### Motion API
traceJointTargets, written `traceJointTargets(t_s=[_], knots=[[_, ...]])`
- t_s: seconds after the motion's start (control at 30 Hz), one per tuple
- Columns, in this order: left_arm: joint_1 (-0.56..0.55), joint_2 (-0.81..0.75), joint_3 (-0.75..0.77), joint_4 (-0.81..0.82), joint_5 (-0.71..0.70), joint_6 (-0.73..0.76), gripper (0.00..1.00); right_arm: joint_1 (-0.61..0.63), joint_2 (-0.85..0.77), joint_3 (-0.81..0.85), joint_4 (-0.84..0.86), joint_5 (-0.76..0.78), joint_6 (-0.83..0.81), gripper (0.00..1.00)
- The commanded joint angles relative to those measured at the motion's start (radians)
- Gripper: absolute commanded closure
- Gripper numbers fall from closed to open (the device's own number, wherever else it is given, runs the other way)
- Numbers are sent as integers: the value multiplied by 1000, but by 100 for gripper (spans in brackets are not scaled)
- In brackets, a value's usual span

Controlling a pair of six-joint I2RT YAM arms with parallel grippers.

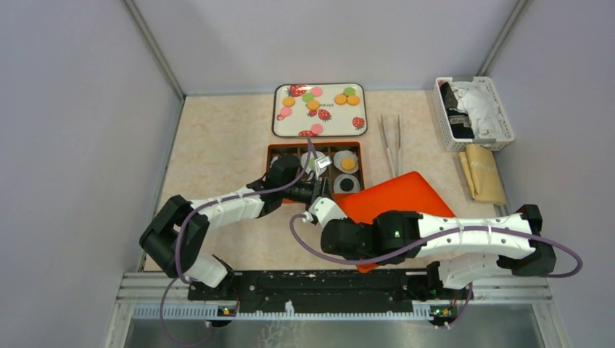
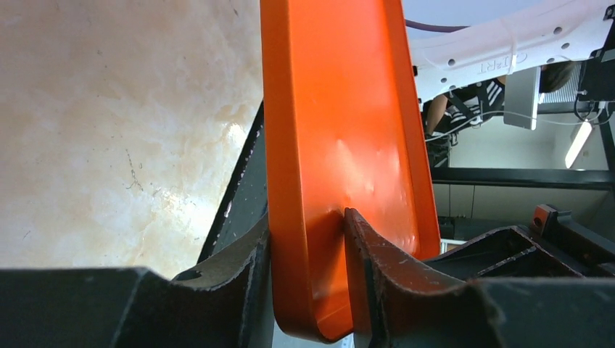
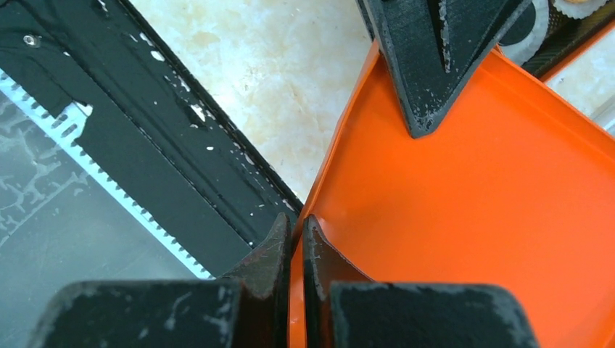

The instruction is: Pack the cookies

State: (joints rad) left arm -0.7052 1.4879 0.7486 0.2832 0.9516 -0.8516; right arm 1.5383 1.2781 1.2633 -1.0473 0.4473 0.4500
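Observation:
Several orange, pink and green cookies point(image 1: 313, 105) lie on the white strawberry-print tray point(image 1: 333, 119) at the back. In the brown box point(image 1: 270, 156) paper cups hold an orange cookie point(image 1: 349, 164) and a black cookie point(image 1: 347, 184). An orange lid point(image 1: 399, 196) is tilted just right of the box. My left gripper point(image 1: 319, 190) is closing on the lid's rim point(image 2: 341, 109), one finger on each side, as its wrist view point(image 2: 306, 217) shows. My right gripper point(image 1: 313, 215) is shut on the lid's near edge point(image 3: 471, 181), fingers nearly together point(image 3: 297, 221).
Tweezers point(image 1: 391, 141) lie right of the box. A white basket point(image 1: 475, 112) of cloths stands at the back right, with a tan bag point(image 1: 484, 174) in front of it. The black mounting rail point(image 1: 312, 290) runs along the near edge.

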Motion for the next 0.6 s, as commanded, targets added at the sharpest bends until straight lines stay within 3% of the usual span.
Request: traceJointTargets(t_s=[0.0, 0.1, 0.27, 0.57], knots=[[-37, -28, 18, 18, -23, 18, 100, 13, -13, 36, 63, 136, -3, 99], [-37, -34, 44, -12, -46, 15, 100, 13, 33, 68, -1, 208, 20, 83], [-37, -34, 101, -65, -76, 27, 100, 36, 125, 136, -70, 297, 32, 64], [-37, -8, 207, -172, -89, 75, 100, 76, 303, 200, -235, 422, 199, 57]])
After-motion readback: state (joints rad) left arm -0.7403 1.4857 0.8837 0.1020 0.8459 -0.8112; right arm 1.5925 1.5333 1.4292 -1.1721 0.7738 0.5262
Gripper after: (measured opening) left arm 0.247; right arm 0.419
